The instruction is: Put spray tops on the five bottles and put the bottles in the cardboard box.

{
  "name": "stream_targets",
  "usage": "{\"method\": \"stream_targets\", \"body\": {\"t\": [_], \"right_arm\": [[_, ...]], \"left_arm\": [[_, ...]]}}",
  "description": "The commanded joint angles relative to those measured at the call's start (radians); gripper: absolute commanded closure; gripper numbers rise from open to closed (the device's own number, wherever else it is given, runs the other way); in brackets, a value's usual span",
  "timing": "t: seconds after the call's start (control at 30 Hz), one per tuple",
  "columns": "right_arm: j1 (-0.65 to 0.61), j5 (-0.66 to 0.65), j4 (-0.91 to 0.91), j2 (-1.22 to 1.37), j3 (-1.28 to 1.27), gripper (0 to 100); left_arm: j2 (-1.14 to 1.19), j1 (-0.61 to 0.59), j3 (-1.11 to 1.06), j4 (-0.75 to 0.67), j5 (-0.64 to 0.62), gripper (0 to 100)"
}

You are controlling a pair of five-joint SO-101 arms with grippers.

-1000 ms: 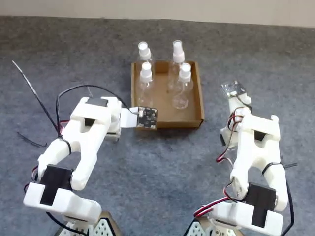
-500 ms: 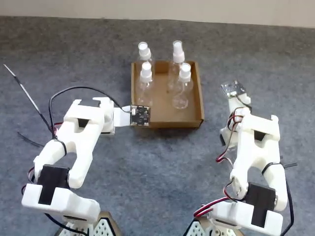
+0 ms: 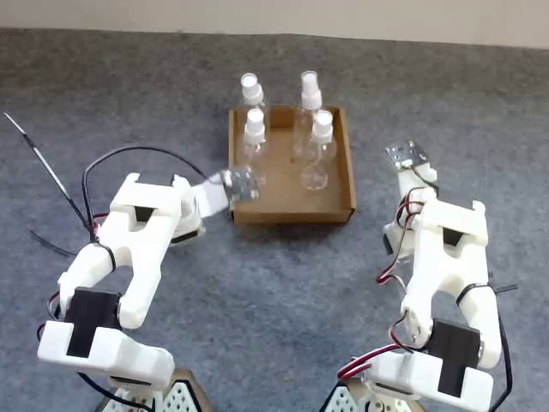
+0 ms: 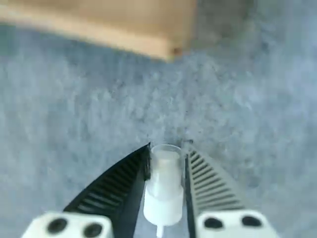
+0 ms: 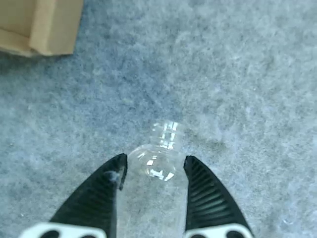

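The left hand (image 4: 167, 148) was clenched on a white spray top (image 4: 163, 186), which lay on its side between its two black fingers above the grey surface (image 3: 283, 292). A corner of the cardboard box (image 3: 292, 211) lay just beyond it. The right hand (image 5: 154, 161) grasped a clear bottle (image 5: 163, 139) by its shoulders. The bare, uncapped neck pointed out past the fingertips, well apart from the box. Inside the box stood four bottles with spray tops (image 3: 255, 142), two in front and two behind.
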State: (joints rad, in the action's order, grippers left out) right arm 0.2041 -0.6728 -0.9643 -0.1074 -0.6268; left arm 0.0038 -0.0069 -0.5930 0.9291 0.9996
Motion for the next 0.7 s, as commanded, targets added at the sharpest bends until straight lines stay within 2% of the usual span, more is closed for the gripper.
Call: {"method": "stream_targets", "body": {"t": [0.0,0.1,0.23,0.33,0.5,0.67], "right_arm": [[-0.001,0.005,0.005,0.010,-0.024,99.3],[0.004,0.005,0.005,0.010,-0.024,99.3],[0.007,0.005,0.007,0.012,-0.024,99.3],[0.007,0.005,0.007,0.012,-0.024,99.3],[0.008,0.005,0.007,0.012,-0.024,99.3],[0.010,0.005,0.007,0.012,-0.024,99.3]], "left_arm": [[-0.015,-0.012,0.081,0.035,-0.522,93],[-0.008,-0.004,0.108,0.075,-0.706,92],[-0.008,-0.012,0.116,0.083,-0.793,92],[-0.008,-0.018,0.114,0.106,-0.806,92],[-0.008,-0.022,0.113,0.149,-0.801,83],[-0.007,-0.024,0.108,0.161,-0.790,84]]}}
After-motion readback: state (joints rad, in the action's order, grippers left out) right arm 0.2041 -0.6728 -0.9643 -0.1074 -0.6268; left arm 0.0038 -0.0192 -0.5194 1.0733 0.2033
